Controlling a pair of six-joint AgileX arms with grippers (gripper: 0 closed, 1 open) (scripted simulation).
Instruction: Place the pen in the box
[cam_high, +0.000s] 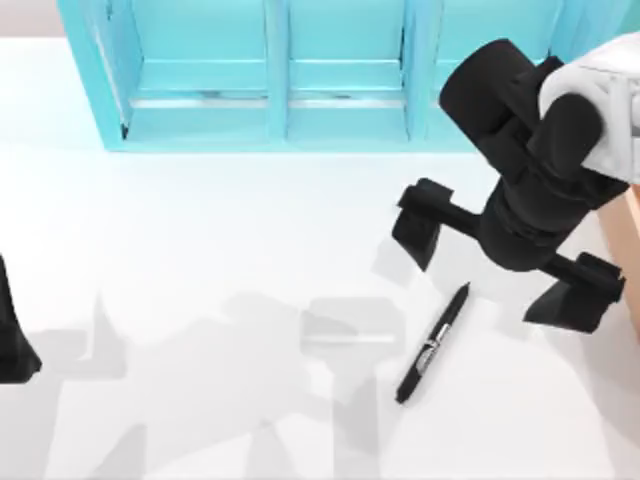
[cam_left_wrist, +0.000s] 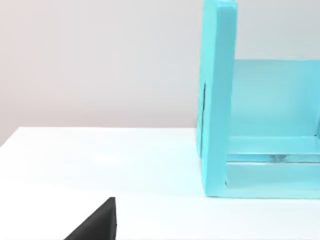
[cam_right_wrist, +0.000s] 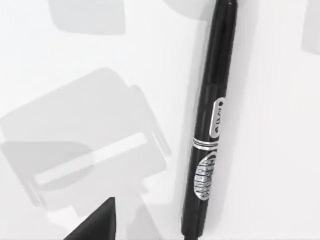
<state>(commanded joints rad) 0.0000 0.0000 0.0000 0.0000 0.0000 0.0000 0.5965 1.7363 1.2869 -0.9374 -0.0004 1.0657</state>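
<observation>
Black pen (cam_high: 433, 345) below spread jaws.

A large turquoise compartmented shelf unit (cam_high: 300, 90) stands at the far edge of the plain white table (cam_high: 200, 250) in front of me, its open bays facing near. Its thick side wall and lower ledge look glossy. Soft grey shadows lie across the near tabletop.

I see a black pen (cam_high: 433, 345) with a silver-grey band and a pale printed label on a white table (cam_high: 200, 230). My right gripper (cam_high: 500, 255) is black, the shelf unit (cam_high: 280, 80) turquoise, and the box (cam_high: 628, 240) edge tan.
</observation>
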